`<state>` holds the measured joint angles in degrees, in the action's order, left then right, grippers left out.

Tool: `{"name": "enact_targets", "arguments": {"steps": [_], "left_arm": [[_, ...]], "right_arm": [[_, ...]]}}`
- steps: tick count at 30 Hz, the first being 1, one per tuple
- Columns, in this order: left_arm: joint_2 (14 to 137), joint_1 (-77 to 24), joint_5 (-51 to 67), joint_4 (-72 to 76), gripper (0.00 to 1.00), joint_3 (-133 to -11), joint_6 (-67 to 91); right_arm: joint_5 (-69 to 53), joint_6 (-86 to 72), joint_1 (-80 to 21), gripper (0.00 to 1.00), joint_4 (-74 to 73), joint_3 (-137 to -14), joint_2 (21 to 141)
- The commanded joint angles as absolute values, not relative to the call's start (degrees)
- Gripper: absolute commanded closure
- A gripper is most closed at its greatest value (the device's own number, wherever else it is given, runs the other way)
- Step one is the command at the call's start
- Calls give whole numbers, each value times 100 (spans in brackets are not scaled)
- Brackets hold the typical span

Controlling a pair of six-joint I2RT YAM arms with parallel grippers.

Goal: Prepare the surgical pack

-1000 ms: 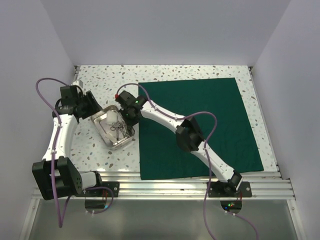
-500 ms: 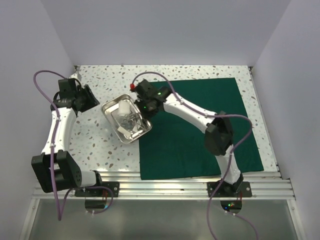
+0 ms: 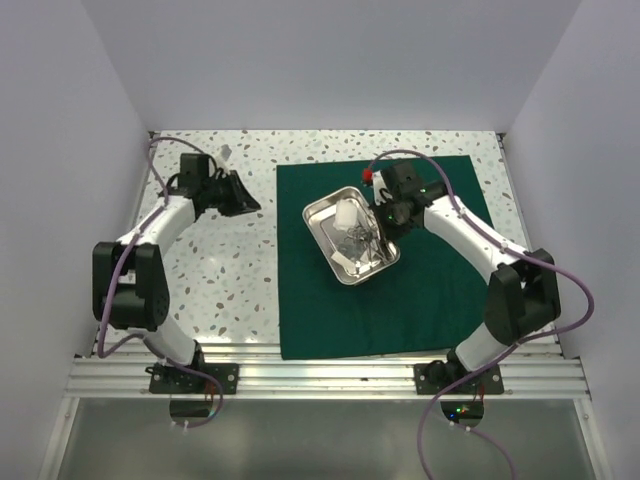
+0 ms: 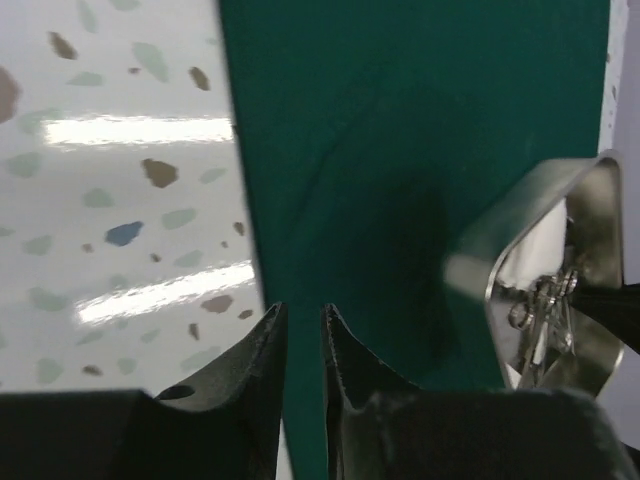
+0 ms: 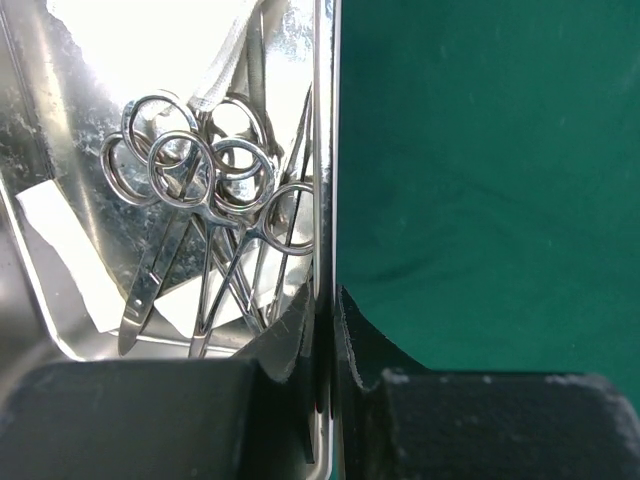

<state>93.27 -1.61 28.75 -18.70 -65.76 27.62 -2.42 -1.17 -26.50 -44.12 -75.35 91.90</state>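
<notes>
right wrist: gripper (image 5: pixel 322 300) on tray (image 5: pixel 324 120) rim

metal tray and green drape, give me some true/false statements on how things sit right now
1. The metal tray is held above the green drape. True.
2. The scissors lie inside the tray. True.
3. The right gripper is shut on the tray's rim. True.
4. The left gripper holds a pair of scissors. False: its jaws are nearly together with nothing between them, by the drape's left edge over the table.
5. The drape is folded into a small bundle. False: it lies spread flat.
</notes>
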Motion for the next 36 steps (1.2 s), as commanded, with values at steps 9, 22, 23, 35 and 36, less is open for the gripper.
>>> {"name": "enact_targets", "arguments": {"steps": [9,22,23,35,36], "left_arm": [[10933,-931,3867,-914,92,-7224,3050],[12014,-1529,3990,-1151,84,-7936,3129],[12119,-1538,3955,-1177,83,-8024,3129],[12463,-1328,2822,-2101,93,-7771,3471],[12454,-1275,2804,-2118,94,-7700,3515]], "right_arm": [[-1415,2028,-1477,100,-3823,-6653,9035],[-660,1828,-1266,76,-4122,-7295,10142],[-659,1793,-1266,70,-4113,-7269,10134],[1062,-1639,-1143,45,-5184,-8261,10309],[1133,-1791,-1082,46,-5203,-8392,10344]]}}
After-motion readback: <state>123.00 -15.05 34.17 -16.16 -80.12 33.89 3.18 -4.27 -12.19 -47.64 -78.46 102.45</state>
